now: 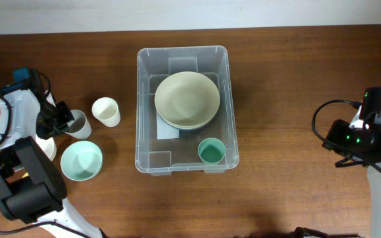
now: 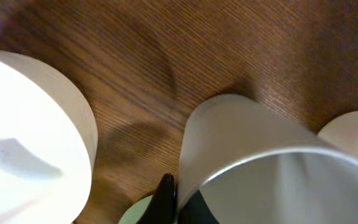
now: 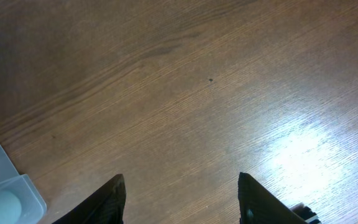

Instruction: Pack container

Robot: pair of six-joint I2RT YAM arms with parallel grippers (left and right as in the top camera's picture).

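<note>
The left gripper (image 1: 68, 120) straddles the wall of the grey cup (image 1: 78, 124); it is clamped. A slipping pinch could topple it against the cream cup (image 1: 105, 111). The right gripper (image 3: 182, 193) is half open.

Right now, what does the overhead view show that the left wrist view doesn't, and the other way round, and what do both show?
Only overhead: the clear container holding a large pale bowl and a small green cup, plus the right arm. Only left wrist: a dark finger close beside the grey cup. Both: the grey cup, the cream cup next to it, the mint bowl and the wooden table.
</note>
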